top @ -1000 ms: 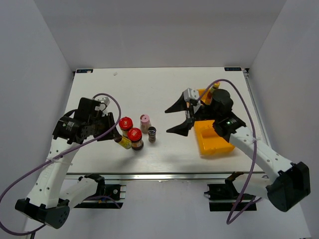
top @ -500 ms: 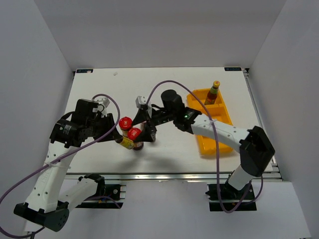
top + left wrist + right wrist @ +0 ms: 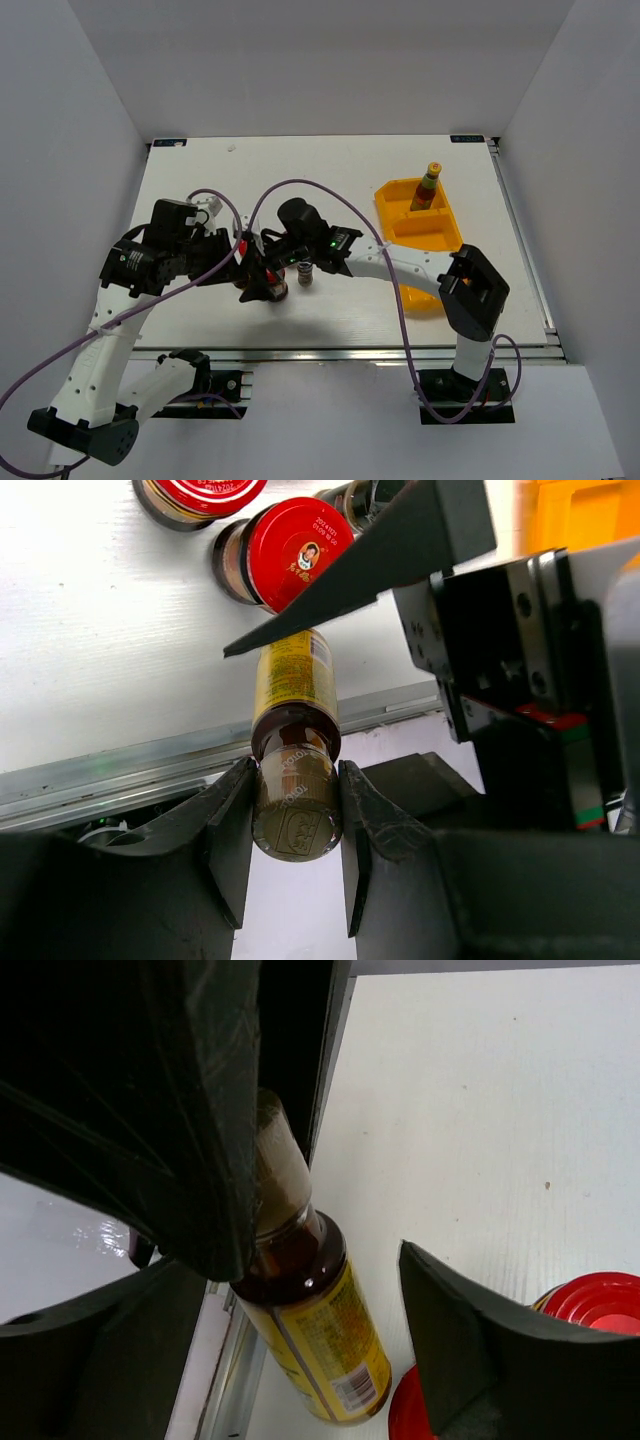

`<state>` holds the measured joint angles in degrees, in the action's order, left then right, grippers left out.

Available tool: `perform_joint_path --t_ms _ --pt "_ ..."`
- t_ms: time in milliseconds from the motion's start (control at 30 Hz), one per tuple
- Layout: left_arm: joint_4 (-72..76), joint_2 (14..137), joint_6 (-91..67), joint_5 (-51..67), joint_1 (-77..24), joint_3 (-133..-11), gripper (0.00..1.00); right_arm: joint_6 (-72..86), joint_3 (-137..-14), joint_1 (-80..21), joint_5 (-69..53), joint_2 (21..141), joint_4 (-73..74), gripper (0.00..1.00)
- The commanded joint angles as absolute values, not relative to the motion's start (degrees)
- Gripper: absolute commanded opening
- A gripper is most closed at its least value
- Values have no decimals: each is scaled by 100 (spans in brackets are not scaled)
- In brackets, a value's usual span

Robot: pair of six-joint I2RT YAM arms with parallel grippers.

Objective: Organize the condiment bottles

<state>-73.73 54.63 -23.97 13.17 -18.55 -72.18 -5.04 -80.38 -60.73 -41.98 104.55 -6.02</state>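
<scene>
My left gripper [image 3: 295,768] is shut on the cap of the slim brown bottle [image 3: 295,685], which has a yellow label and hangs tilted over the table, left of centre [image 3: 247,287]. My right gripper [image 3: 300,1260] is open, its fingers either side of that bottle's body [image 3: 320,1355] without touching it. Two red-lidded jars [image 3: 297,542] [image 3: 200,492] stand just beyond. The grey-topped shaker [image 3: 306,270] stands to their right. The yellow-capped sauce bottle [image 3: 428,187] stands upright in the yellow tray [image 3: 440,232]. The pink-capped bottle is hidden behind my right arm.
The yellow tray lies at the right of the table, the sauce bottle in its far compartment. My right arm [image 3: 390,262] stretches across the table's middle to the jars. The metal front rail [image 3: 120,775] runs on the near side of the held bottle.
My right arm has swung left from the tray to the brown bottle, leaving the sauce bottle standing in the tray. My left gripper has kept the brown bottle almost still.
</scene>
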Motion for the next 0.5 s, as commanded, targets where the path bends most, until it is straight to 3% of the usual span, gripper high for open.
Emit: perform_joint_path --t_ms 0,67,200,333,433,467 --pt "-7154 5326 -2338 1600 -1872 -7506 0 -624 -8297 -6161 -3964 10450 -650 76" --pt "-7154 5317 -2347 1573 -1872 -7506 0 -624 -8297 -6170 -3929 10459 -659 70" --pt "-7137 5309 -2347 1556 -1872 -7444 0 -615 -8288 -6179 -3981 10468 -694 45" --pt "-7128 5309 -2355 1564 -1872 -7497 0 -598 -8279 -6179 -3999 10450 -703 29" --pt "-7058 5291 -2347 1652 -1872 -7550 8 -563 -8218 -6179 -4095 10389 -756 20" --pt "-7040 5291 -2347 1687 -1881 -7550 15 -536 -8183 -6170 -4113 10363 -791 18"
